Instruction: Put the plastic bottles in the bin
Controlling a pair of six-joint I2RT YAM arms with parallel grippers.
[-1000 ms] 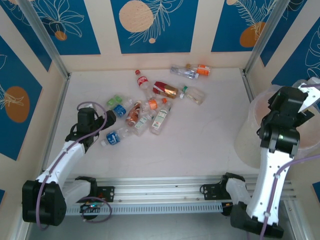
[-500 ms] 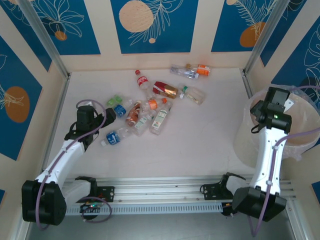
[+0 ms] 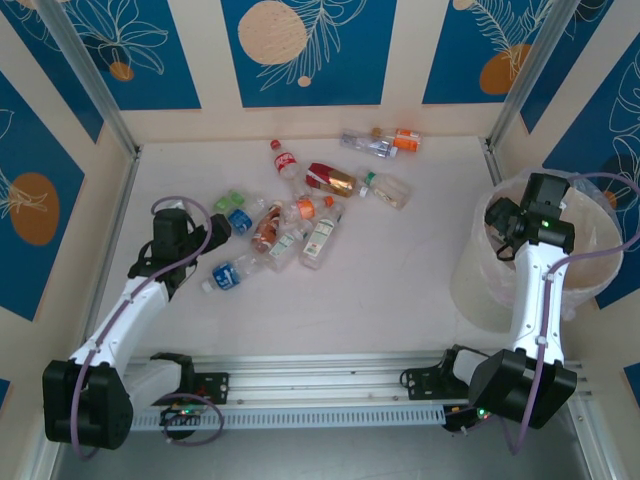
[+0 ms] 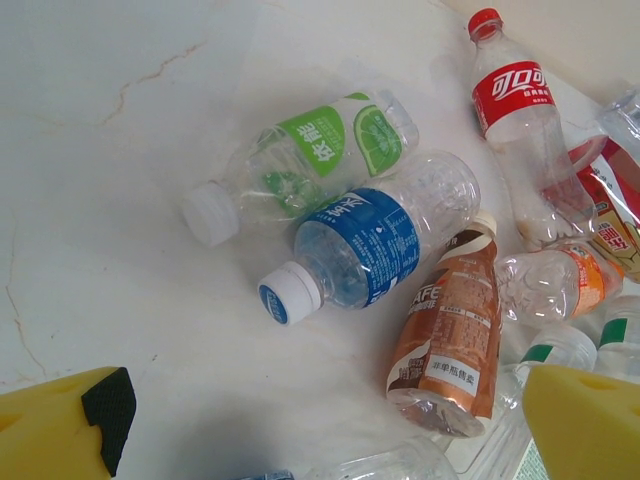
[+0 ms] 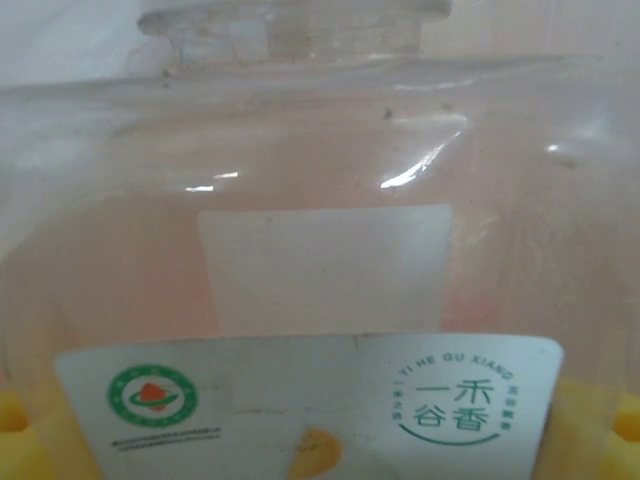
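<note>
1. Near-left of the desk (image 3: 400, 290): the left end effector (image 3: 207, 235) hangs at the left side of the pile, where it was a second ago. Its yellow pads (image 4: 60, 425) are spread wide with nothing between them.
2. Just right of it lie the plastic bottles (image 3: 285, 225), heaped and overlapping. The blue-label bottle (image 4: 370, 240) touches both the green-label bottle (image 4: 310, 155) and the brown coffee bottle (image 4: 445, 330). Pulling any one out will likely drag its neighbours.
3. Right edge: over the last second the right end effector (image 3: 508, 218) has come down from high above the bin (image 3: 478, 290) to its left rim. It is letting go of a clear bottle (image 5: 320, 260) with a white label, with pink bin wall behind. Judgement: this bottle only needs to fall in.
4. The bin seems to sit slightly further in from the right edge than before, possibly nudged. I cannot be sure.
5. Far edge: an orange-cap bottle (image 3: 400, 140) and a clear one lie well apart from the pile. The red-cap cola bottle (image 4: 510, 100) lies just short of them.
</note>
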